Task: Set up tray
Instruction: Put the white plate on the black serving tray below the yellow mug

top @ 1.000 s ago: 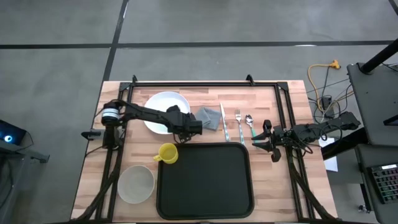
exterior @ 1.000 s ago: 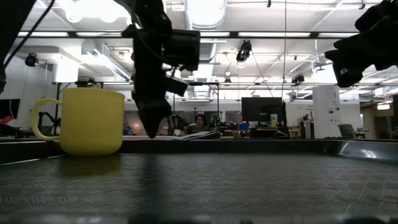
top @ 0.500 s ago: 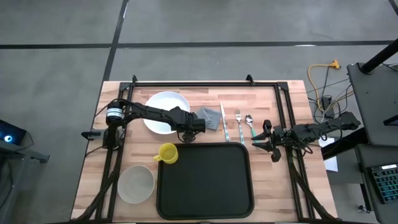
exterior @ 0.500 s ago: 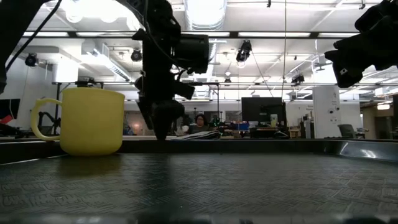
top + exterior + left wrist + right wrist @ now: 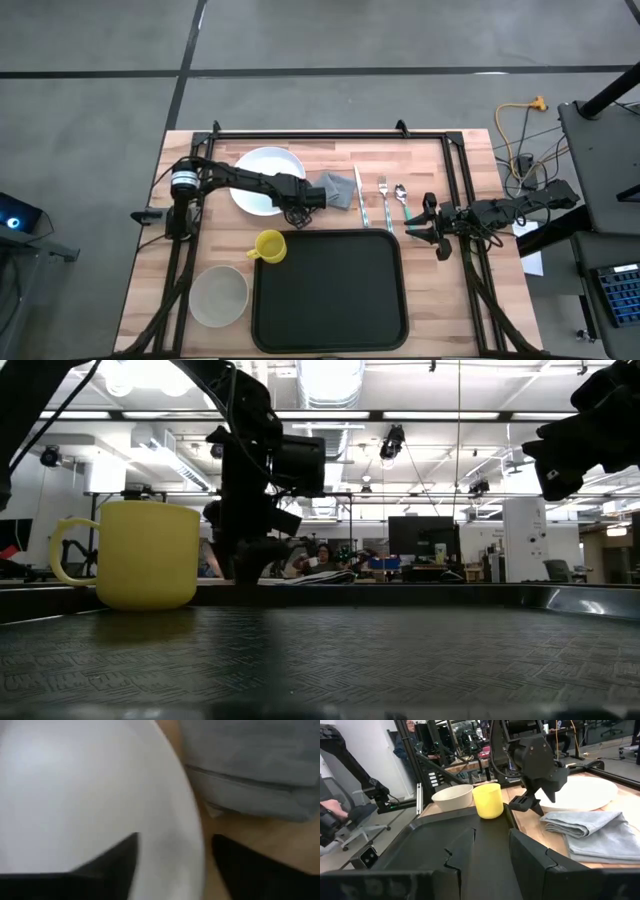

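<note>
The black tray [image 5: 328, 290] lies at the table's near edge, with only a yellow cup on it. The round white plate [image 5: 262, 178] rests flat on the wood beyond the tray's far left corner. My left gripper [image 5: 303, 203] is low over the plate's right edge, pointing down and open. In the left wrist view one finger [image 5: 117, 862] stands over the plate [image 5: 75, 795] and the other [image 5: 245, 870] over the wood, with the rim [image 5: 195, 845] between them. I cannot tell whether they touch it. My right gripper [image 5: 420, 222] waits open by the tray's far right corner.
A folded grey cloth [image 5: 338, 190] lies just right of the plate, then a knife [image 5: 360, 198], fork [image 5: 382, 190] and spoon [image 5: 401, 195]. A yellow cup [image 5: 268, 246] stands at the tray's far left corner, and a pale bowl [image 5: 218, 296] sits left of the tray.
My left gripper has come down from above the plate's right edge until its fingers reach table height beside the rim, and it has turned slightly on the way. The plate, the cup and my right arm have stayed where they were.
</note>
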`<action>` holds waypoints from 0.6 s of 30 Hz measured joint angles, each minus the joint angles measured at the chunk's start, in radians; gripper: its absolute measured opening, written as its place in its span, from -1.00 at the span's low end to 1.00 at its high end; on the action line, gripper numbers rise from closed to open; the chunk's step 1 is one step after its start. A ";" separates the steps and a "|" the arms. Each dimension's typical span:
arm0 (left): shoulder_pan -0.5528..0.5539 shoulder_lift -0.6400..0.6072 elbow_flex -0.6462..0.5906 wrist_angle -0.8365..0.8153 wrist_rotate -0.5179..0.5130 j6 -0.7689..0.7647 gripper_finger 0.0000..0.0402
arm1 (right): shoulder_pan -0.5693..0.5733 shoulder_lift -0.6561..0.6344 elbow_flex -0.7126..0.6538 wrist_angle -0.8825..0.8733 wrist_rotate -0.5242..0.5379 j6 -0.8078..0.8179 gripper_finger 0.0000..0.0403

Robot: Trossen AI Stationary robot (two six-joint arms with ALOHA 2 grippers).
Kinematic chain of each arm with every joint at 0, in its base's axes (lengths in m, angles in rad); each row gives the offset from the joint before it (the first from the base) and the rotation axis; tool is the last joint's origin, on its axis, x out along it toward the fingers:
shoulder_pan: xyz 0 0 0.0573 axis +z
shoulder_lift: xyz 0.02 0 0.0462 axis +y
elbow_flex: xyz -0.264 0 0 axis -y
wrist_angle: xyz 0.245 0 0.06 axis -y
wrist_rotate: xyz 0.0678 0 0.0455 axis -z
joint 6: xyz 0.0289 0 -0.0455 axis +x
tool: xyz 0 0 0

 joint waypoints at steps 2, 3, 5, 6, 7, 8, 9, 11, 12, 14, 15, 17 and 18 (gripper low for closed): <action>0.000 0.001 0.000 -0.003 0.043 0.000 -0.48 | 0.000 0.000 0.000 0.000 0.000 0.000 -0.45; 0.000 0.002 0.001 -0.002 0.049 -0.002 -0.73 | 0.000 0.000 0.000 0.000 0.000 0.000 -0.45; 0.000 0.001 0.001 -0.002 0.050 -0.005 -0.90 | 0.000 0.000 0.000 0.000 0.000 0.000 -0.45; 0.000 0.001 0.002 -0.004 0.050 0.001 -0.93 | 0.000 0.000 0.000 0.000 0.000 0.000 -0.45; 0.000 0.001 0.004 -0.007 0.047 0.004 -0.96 | 0.000 0.000 0.000 0.000 0.000 0.000 -0.45; 0.000 0.001 0.008 -0.015 0.041 0.007 -0.98 | 0.000 0.000 0.000 0.000 0.000 0.000 -0.45; 0.000 0.001 0.014 -0.023 0.037 0.007 -0.98 | 0.000 0.000 0.000 0.000 0.000 0.000 -0.45; 0.000 0.001 0.032 -0.045 0.019 0.017 -0.99 | 0.000 0.000 0.000 0.000 0.000 0.000 -0.45; -0.001 0.001 0.045 -0.059 -0.001 0.025 -0.99 | 0.000 0.000 0.000 0.000 0.000 0.000 -0.45; -0.003 0.001 0.078 -0.099 -0.041 0.035 -1.00 | 0.000 0.000 0.000 0.000 0.000 0.000 -0.45; -0.005 0.001 0.096 -0.120 -0.060 0.036 -1.00 | 0.000 0.000 0.000 0.000 0.000 0.000 -0.45; -0.006 0.000 0.133 -0.156 -0.076 0.037 -1.00 | 0.000 0.000 0.000 0.000 0.000 0.000 -0.45; -0.008 0.000 0.153 -0.169 -0.076 0.037 -1.00 | 0.000 0.000 0.000 0.000 0.000 0.000 -0.45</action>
